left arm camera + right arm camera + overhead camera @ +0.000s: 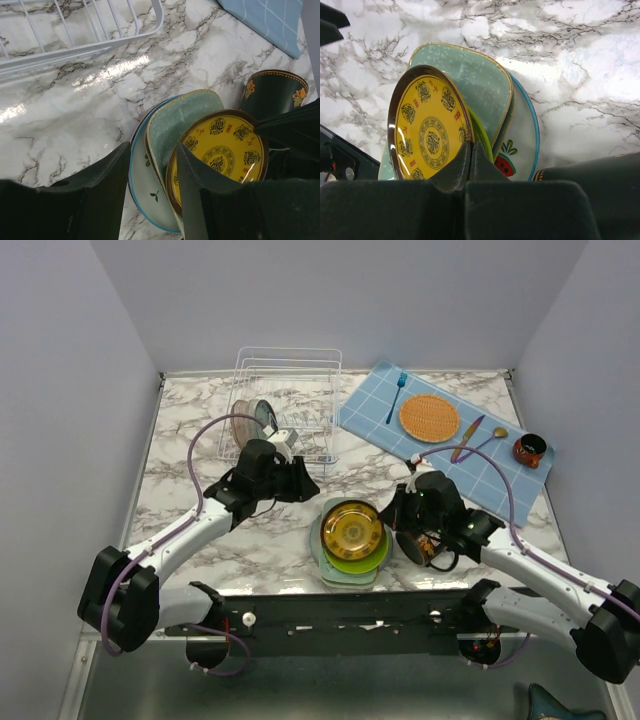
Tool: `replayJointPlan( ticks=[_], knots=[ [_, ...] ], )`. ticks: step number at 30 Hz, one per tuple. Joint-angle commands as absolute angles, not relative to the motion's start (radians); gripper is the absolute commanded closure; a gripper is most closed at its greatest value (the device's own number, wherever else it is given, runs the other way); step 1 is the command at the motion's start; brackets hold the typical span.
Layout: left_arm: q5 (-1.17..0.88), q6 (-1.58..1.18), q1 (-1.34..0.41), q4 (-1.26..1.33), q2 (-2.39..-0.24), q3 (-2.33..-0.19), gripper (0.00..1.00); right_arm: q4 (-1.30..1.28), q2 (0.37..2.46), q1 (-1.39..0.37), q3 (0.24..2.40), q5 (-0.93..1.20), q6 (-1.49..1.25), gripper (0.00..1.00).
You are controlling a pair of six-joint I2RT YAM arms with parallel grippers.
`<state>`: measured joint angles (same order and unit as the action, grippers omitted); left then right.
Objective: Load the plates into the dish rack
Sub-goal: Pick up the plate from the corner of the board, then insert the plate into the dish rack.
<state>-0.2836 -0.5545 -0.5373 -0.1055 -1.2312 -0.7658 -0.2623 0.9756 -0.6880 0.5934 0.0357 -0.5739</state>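
On yellow plate point(427, 132): seal-style characters (unreadable); left gripper point(152, 155) jaws half open; right gripper point(470, 150) jaws closed.

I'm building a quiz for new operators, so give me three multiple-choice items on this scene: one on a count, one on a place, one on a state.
1. How many plates stand in the white wire dish rack? A none; B two; C more than two.
2. Where is the yellow round plate with the dark rim? A on top of the plate stack; B at its bottom; C in the rack.
3. How is the right claw? A wide open; B half open; C shut.
Key: 1 C, brownish plates and a teal-patterned plate stand in its slots; 2 A, nothing covers it; 3 C, its fingers meet with no gap.
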Motion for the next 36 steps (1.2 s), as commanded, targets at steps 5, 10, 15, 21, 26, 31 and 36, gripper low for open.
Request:
replayJointPlan(
  ticks=[5,10,15,21,26,31,36],
  knots=[
    [-0.405,-0.632,-0.546,0.038,-1.187,-0.678,0.49,-0.180,0.888,-0.695,0.578,-0.075,-0.646,0.99],
    [-0.454,-0.687,-0.548,0.173,-1.196,-0.614,0.49,-0.153,0.858,-0.695,0.565,-0.092,-0.669,0.99],
    [-0.498,-0.745,-0.552,0.297,-1.218,-0.549,0.49,-0.138,0.841,-0.695,0.552,-0.095,-0.686,0.99],
    [-0.523,-0.785,-0.568,0.380,-1.232,-0.519,0.49,-0.132,0.844,-0.695,0.551,-0.095,-0.689,0.99],
    [-0.557,-0.837,-0.594,0.457,-1.253,-0.496,0.49,-0.123,0.836,-0.693,0.548,-0.100,-0.690,0.99],
    [-0.572,-0.857,-0.617,0.518,-1.278,-0.488,0.53,-0.107,0.810,-0.695,0.531,-0.107,-0.699,0.99],
    [-0.581,-0.861,-0.624,0.538,-1.298,-0.492,0.53,-0.103,0.758,-0.693,0.517,-0.129,-0.703,0.99]
  ],
)
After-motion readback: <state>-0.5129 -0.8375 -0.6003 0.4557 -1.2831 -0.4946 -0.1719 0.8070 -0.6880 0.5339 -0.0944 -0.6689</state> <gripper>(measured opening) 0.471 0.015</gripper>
